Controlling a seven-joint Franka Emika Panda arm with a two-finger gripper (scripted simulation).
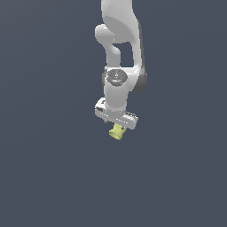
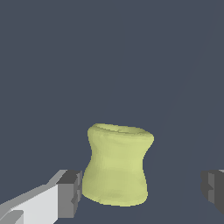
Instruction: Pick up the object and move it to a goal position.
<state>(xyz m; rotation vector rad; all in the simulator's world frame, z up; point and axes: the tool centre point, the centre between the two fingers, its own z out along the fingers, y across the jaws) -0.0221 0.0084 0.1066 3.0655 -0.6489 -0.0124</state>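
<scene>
- Spool (image 2: 116, 170): small, pale yellow-green, with flared ends and a narrower waist; in the exterior view (image 1: 116, 131) it sits just below the hand, partly hidden by it.
- Spool attitude, wrist view: upright or nearly so, one flared rim showing as a pale oval at its far end, the base broad and rounded.
- Hand (image 2: 142, 192): white body with dark grey fingertips; its fingers are spread apart, one on either side of the spool.
- Near fingertip (image 2: 70, 192): lies against or just beside the spool's lower flare; actual contact cannot be told.
- Other fingertip (image 2: 213, 188): well apart from the spool, with plain ground showing between them, so the spool is not clamped.
- Hand, exterior view (image 1: 116, 125): points downward from the wrist, its broad white bar tilted, lower toward the exterior view's right.
- Arm (image 1: 119, 66): white with dark grey joints, entering from the top edge and hanging roughly vertical over the spool.
- Surroundings: a uniform dark blue-grey field with no visible edges or corners; whether the spool rests on a surface or is lifted clear of it cannot be told.
</scene>
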